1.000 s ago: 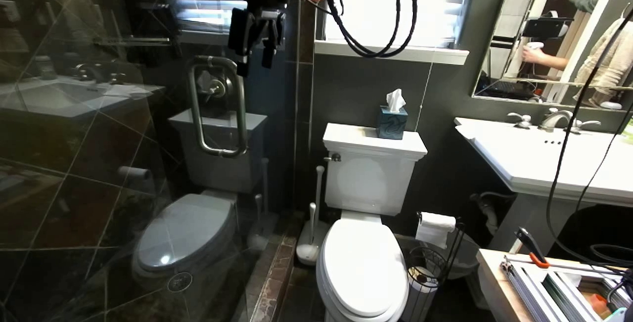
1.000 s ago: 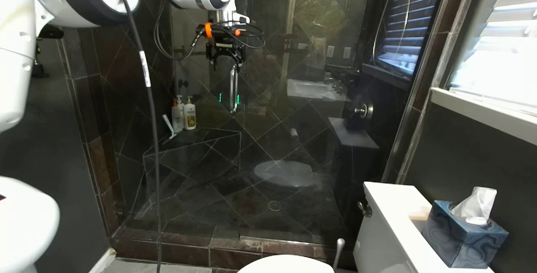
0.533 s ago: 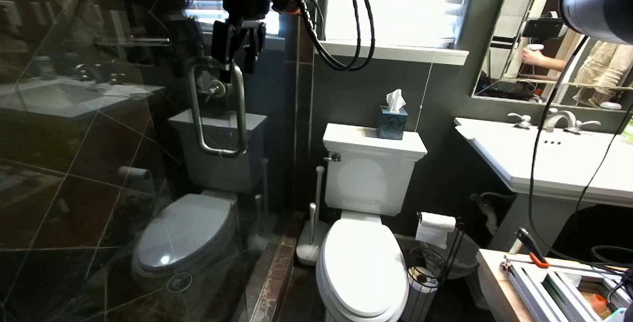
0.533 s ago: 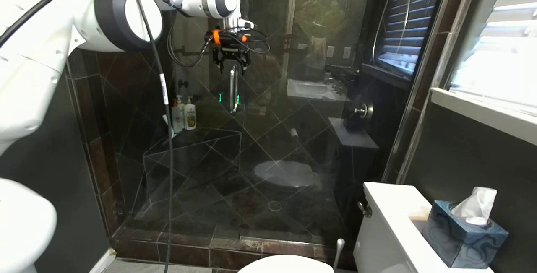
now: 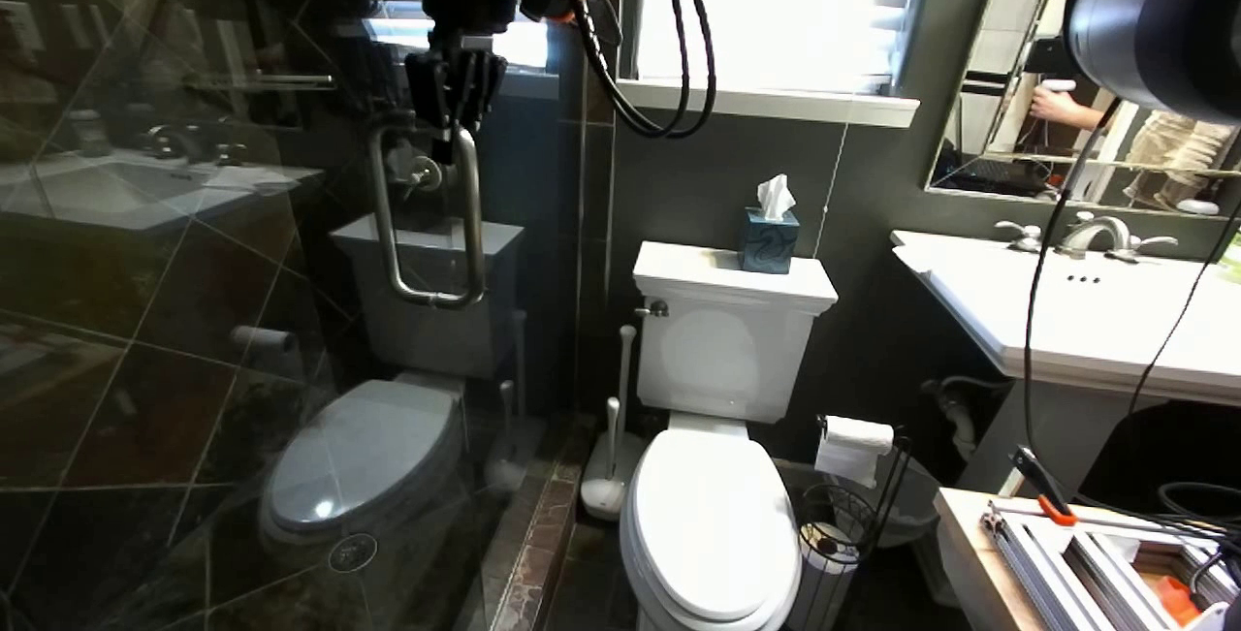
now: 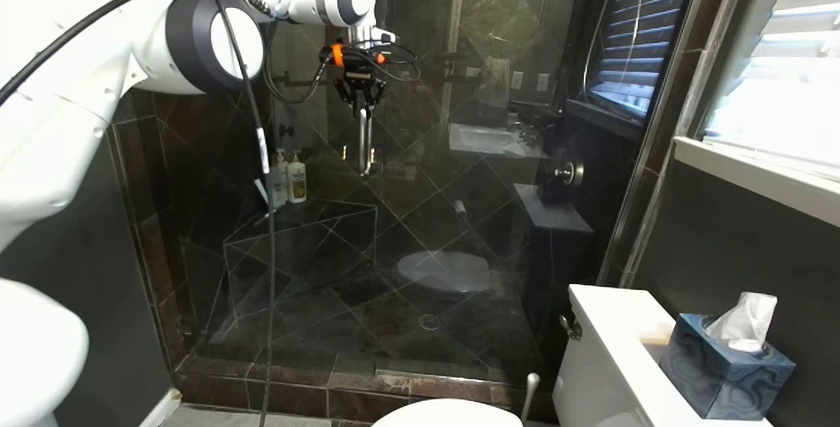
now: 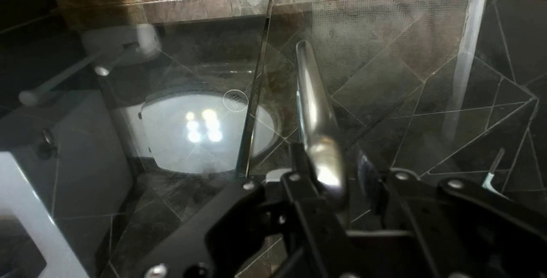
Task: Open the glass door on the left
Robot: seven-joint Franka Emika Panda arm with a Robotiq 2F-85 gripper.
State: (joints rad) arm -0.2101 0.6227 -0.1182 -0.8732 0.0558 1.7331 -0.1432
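in the wrist view, the handle [image 7: 316,107], a silvery bar on the glass door [image 7: 397,86], runs toward the end effector [image 7: 331,160]. its two fingers [image 7: 304,192] stand narrowly parted, one on each side of the handle's upper end; the one to the left looks to lie right against the bar, and what looks like a slim gap shows on the other side. i can't tell whether the bar is pinched. left of the handle there is a glass edge [image 7: 256,77], and past that a round drain [image 7: 235,100].

in an exterior view, the robot arm [image 6: 72,132] reaches in from the handle's left, with the end effector pointing down at the handle's top. pump bottles [image 6: 297,181] show through the glass, left of the handle and a bit lower. a round metal fitting [image 6: 575,174] is to its right; a blue tissue box [image 6: 722,368] sits well apart, to its lower right.

in an exterior view, the handle is an upright rounded loop, the dark end effector over its top. the toilet [image 5: 713,524] stands right of the handle and lower, the sink [image 5: 1154,311] farther right. well off to the handle's lower right, a worktop [image 5: 994,578] carries a metal frame [image 5: 1030,568].
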